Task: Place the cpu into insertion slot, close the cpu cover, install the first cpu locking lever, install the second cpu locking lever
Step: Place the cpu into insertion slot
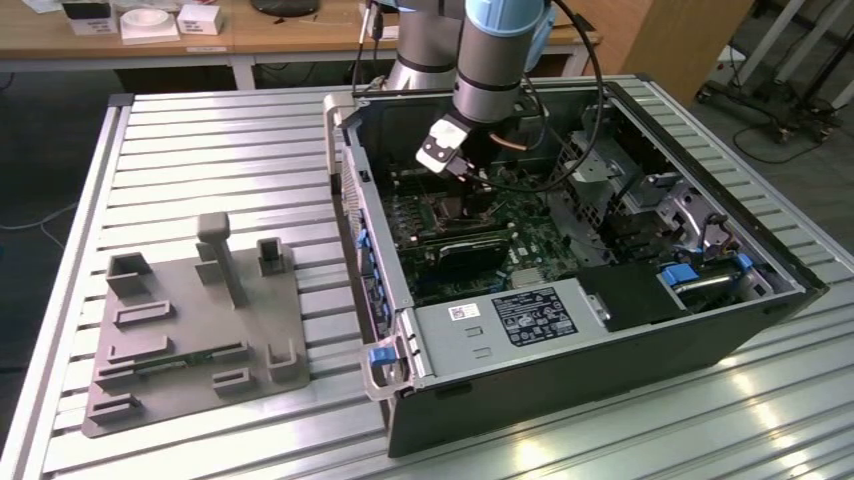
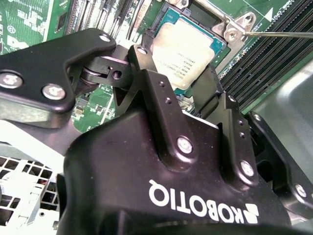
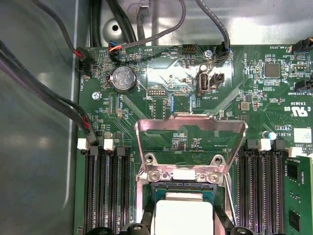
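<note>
Grips cpu (image 2: 188, 49) with fingers (image 2: 143, 53) closed against two opposite edges, silver top up. Holds it at slot (image 3: 215, 188) inside case (image 1: 561, 385) on desk (image 1: 227, 130); cannot tell whether seated or just above. Shows cover (image 3: 190, 123) raised on its hinge, open beyond cpu.

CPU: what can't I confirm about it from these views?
- Second wrist view: the claw covers part of the cpu; seating unverifiable.
- First wrist view: cpu cut off by the picture edge.
- Exterior view: insertion slot too small to judge.
</note>
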`<state>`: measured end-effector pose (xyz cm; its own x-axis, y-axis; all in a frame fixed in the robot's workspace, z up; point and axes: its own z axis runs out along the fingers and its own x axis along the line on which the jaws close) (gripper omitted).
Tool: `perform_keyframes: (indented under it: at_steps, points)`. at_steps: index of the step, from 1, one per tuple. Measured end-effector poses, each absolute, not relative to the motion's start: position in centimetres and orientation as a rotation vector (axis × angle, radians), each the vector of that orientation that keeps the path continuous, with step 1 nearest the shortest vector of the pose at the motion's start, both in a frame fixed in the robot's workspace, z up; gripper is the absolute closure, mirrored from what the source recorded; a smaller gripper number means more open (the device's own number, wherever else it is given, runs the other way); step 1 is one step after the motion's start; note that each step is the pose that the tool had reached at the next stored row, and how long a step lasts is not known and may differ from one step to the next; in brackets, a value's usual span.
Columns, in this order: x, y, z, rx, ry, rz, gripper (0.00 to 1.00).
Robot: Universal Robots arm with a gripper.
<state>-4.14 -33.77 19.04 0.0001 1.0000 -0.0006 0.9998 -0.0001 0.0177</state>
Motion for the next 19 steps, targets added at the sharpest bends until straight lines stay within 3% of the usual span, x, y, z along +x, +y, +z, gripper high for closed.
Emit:
perform_keyframes:
  at_steps: [19]
  points:
    - [-4.09, -33.68, 19.23, 2.214, 2.206, 0.013, 0.45]
